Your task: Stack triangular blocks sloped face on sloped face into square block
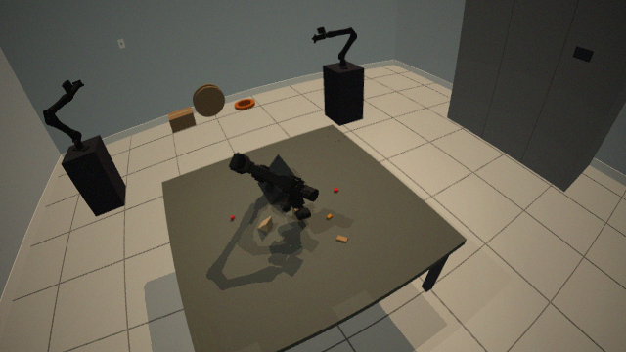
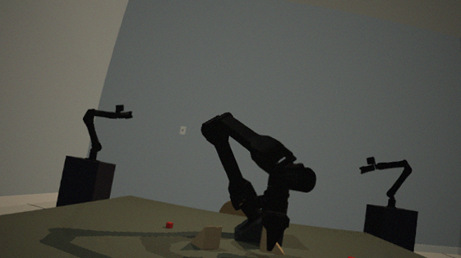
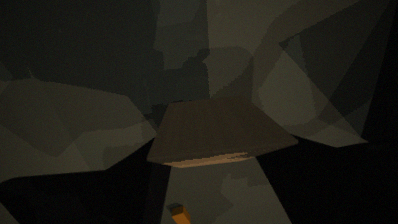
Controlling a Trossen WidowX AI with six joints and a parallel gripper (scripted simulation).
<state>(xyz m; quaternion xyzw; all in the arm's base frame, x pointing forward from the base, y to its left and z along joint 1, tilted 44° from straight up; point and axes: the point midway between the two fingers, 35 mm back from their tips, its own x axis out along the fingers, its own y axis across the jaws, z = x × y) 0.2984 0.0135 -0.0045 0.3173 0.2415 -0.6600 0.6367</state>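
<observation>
While the arm [image 2: 250, 147] folds steeply downward, its pincer [image 2: 273, 235] is clamped on one triangular block [image 3: 220, 132] at the table [image 1: 391, 274].

In the top view, the arm [image 1: 274, 181] is covering the gripper [image 1: 302, 213] and the block it is squeezing, so that block is not showing there at all. In the exterior view, the gripper [image 2: 275, 237] is hiding most of the held block [image 2: 264, 242]; only pale bits are peeking out beside the fingers. In the wrist view, the fingers are melting into dark shadow, and the small orange piece [image 3: 179, 214] is getting cut off by the bottom edge.
</observation>
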